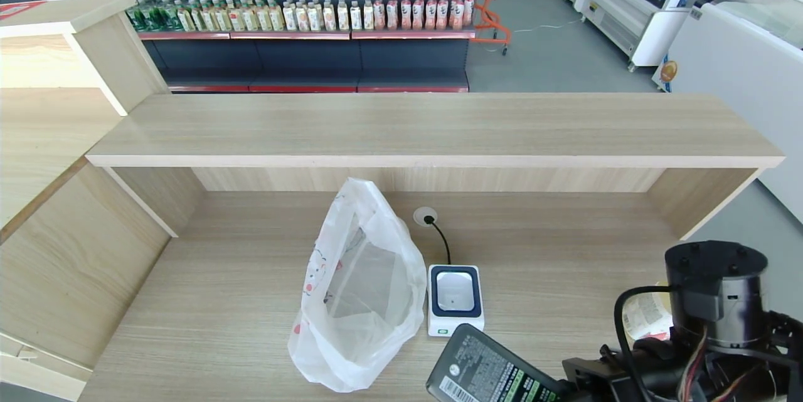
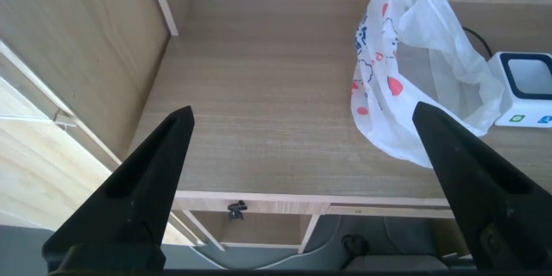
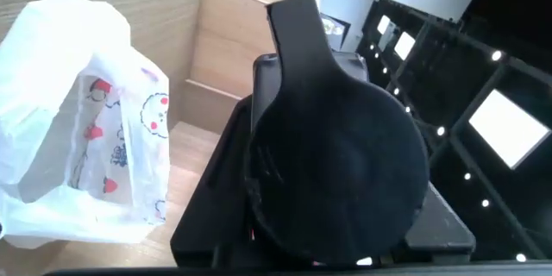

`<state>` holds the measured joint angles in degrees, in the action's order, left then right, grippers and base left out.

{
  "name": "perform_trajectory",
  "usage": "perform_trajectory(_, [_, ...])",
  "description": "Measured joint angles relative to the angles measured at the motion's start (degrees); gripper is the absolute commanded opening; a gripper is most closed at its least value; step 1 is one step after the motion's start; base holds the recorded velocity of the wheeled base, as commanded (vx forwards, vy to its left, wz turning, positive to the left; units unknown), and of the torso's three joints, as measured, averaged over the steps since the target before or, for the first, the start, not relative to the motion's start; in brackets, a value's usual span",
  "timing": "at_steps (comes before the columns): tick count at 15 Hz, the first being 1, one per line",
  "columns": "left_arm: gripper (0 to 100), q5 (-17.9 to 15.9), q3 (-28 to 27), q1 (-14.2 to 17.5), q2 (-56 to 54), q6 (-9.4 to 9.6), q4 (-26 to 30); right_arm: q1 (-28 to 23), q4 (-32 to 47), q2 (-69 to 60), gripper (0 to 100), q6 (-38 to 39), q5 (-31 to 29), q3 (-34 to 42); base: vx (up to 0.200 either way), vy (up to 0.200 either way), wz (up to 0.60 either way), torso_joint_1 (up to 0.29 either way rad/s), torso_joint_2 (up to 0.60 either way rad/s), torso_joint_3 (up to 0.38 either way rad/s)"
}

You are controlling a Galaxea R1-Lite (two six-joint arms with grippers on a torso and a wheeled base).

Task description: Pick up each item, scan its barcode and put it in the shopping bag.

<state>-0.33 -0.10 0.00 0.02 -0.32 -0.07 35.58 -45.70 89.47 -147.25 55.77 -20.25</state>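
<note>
Pack: a flat dark pack is held over the near edge of the bench, tilted, just in front of the scanner. One corner of the pack overlaps the scanner's near side in the head view.
Pack label: white barcode sticker at its near corner, green bands and rows of fine white print. None of the print is large enough to read.
Right tool: the right tool is pinching the pack at its right end.
Left tool: the left tool hangs over the bench's front edge with its fingers spread wide and nothing between them.
Bag: a white, see-through plastic bag stands with its mouth open, just left of the scanner. It carries red and black cartoon prints.
Scanner: white box with a dark-framed window facing up and a small green mark on its front. A black cable runs from it to a round port in the bench.
Other item: a pale item with a printed label lies at the right, partly hidden by the arm. Its writing is too small to tell.
Shelves: rows of bottles with green and pink labels, their text unreadable.
</note>
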Motion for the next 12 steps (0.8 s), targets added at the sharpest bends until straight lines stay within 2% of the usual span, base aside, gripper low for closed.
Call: perform_trajectory(12, [100, 0.00, 0.00, 0.00, 0.00, 0.00, 0.00, -1.19, 0.66, -3.36, 0, 0.29, 0.00, 1.38, 0.000, 0.000, 0.00, 0.000, 0.00, 0.000])
